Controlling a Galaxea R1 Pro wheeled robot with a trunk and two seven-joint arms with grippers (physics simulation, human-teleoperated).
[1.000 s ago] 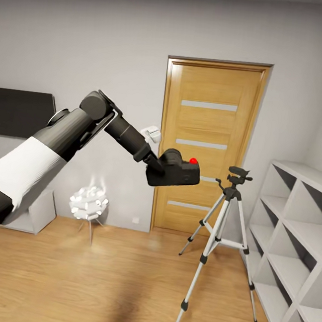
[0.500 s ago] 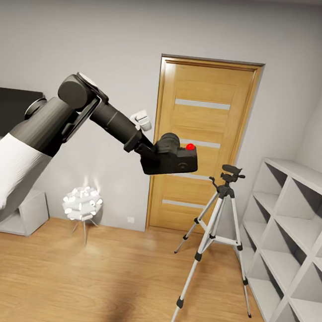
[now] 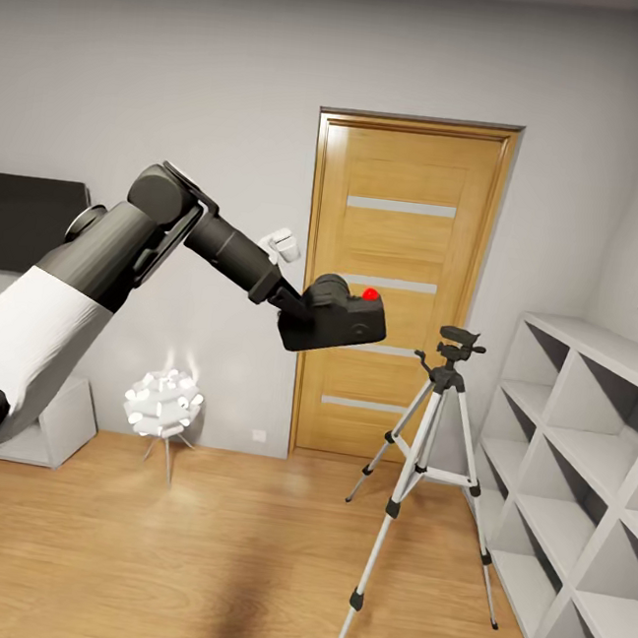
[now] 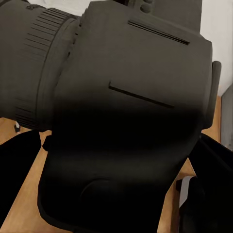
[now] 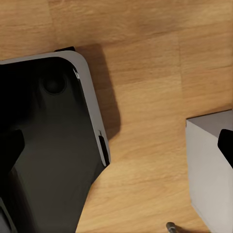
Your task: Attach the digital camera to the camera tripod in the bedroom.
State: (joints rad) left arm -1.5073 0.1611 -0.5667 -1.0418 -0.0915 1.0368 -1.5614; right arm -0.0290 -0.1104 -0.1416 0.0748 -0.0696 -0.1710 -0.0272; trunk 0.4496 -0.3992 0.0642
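Observation:
The digital camera (image 3: 338, 323), black with a red button on top, hangs in the air in front of the oak door, and my left gripper (image 3: 297, 317) is shut on it. It is to the left of the camera tripod's black head (image 3: 458, 343) and about level with it, with a clear gap between them. The camera tripod (image 3: 424, 462) stands on silver legs on the wood floor of the bedroom. The camera's dark body (image 4: 126, 121) looms close in the left wrist view. My right gripper (image 5: 116, 145) is open over the floor with nothing in it.
The oak door (image 3: 443, 185) is shut behind the tripod. White cube shelving (image 3: 581, 458) lines the right wall close to the tripod's legs. A small white flower-shaped lamp (image 3: 161, 402) and a low white unit (image 3: 50, 422) stand at the left. My dark base (image 5: 48, 155) is below the right gripper.
The head view shifted over the last second, so door and tripod sit further left. My left arm's elbow has dropped a little and the held camera has edged slightly down and left.

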